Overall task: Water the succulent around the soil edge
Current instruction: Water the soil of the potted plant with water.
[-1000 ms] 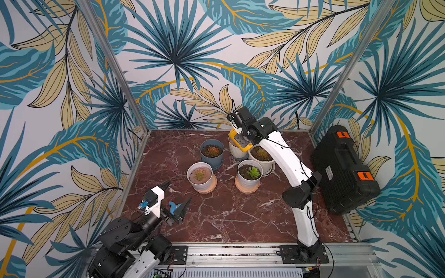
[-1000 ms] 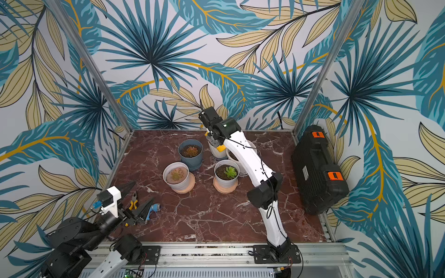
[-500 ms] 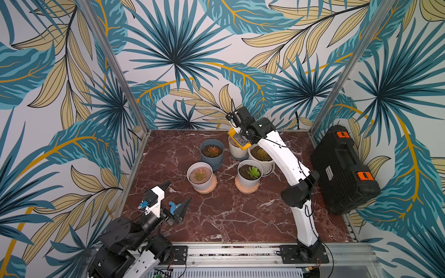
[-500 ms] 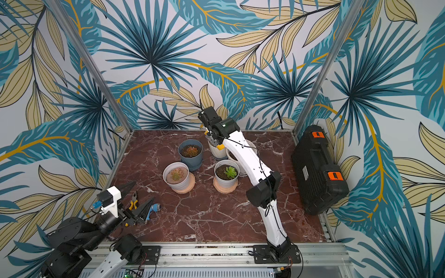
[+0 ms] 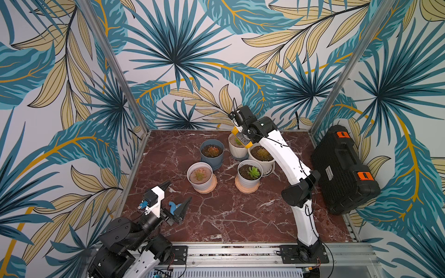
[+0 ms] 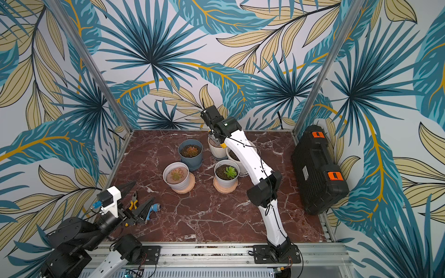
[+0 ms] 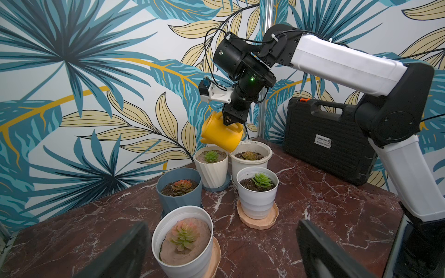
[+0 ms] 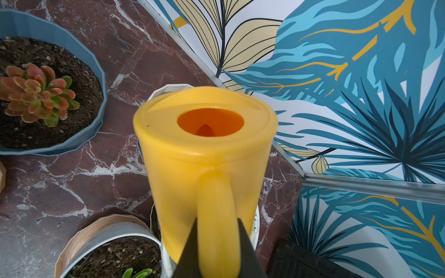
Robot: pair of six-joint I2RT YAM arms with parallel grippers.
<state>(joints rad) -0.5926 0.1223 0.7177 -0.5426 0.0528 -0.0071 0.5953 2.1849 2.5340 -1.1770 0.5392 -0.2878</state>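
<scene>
Table [image 5: 228,216]: red-brown marble top, closed in by leaf-print walls.
Case [image 5: 344,168]: black with orange latches, at the table's right edge, just beside the right arm's elbow.
Right arm [image 5: 284,156]: white and black, reaching from the front rail to the back of the pot cluster.
Left arm [image 5: 125,228]: folded low at the front-left corner, well apart from the pots.
Wide pot [image 5: 267,168]: white, back right of the cluster, partly under the right arm.
Blue pot [image 5: 212,160]: back left, dark soil, reddish rosette.
Front pots: two white ones on tan saucers, the left [image 5: 201,184] with sandy soil, the right [image 5: 248,183] with dark soil.
Ribbed pot [image 7: 212,171]: cream, rearmost, on a blue saucer, just beside the wide pot.
Can [image 7: 221,134]: yellow, tipped forward in the air above the ribbed pot's rim, filler hole facing the right wrist camera.
Right gripper [image 8: 216,240]: clenched on the can's handle, a black finger on each side.
Left gripper [image 5: 180,191]: jaws spread wide, holding nothing, above the front-left table.
Succulent [image 7: 211,156]: green rosette in the middle of the ribbed pot's sandy soil, below the can.
Nozzle [image 6: 153,209]: blue, lying on the table by the left gripper.
Pliers [image 6: 133,203]: yellow-handled, beside the nozzle.
</scene>
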